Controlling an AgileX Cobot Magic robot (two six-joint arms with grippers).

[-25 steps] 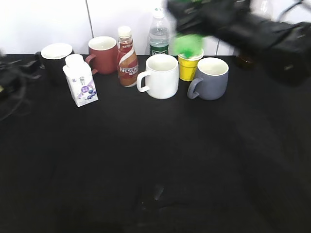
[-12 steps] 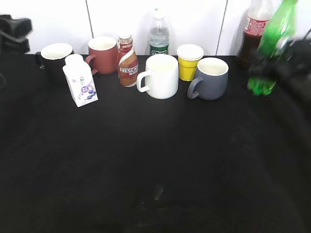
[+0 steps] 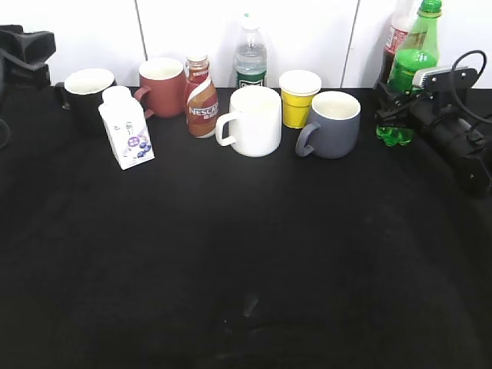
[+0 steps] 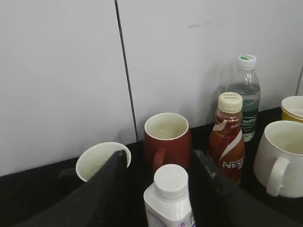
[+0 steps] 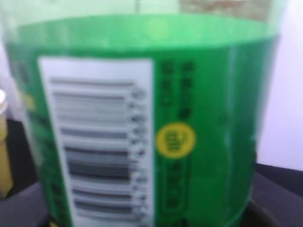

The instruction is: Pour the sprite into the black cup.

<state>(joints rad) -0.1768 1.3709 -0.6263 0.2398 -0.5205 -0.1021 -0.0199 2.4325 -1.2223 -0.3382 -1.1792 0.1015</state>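
Observation:
The sprite is a green bottle standing upright at the back right of the black table, its base on or just above the cloth. My right gripper is shut on its lower half. In the right wrist view the sprite's label and barcode fill the frame. The black cup stands at the back left, white inside. My left gripper is open and empty, held above the table's back left. The black cup shows just beyond its left finger.
Along the back stand a brownish-red mug, a Nescafe bottle, a water bottle, a white mug, a yellow cup and a grey mug. A small white carton stands near the black cup. A dark drink bottle is behind the sprite.
My right arm swung the sprite from above the middle cups to the back right, where it now stands upright. The left arm has risen to the top left.

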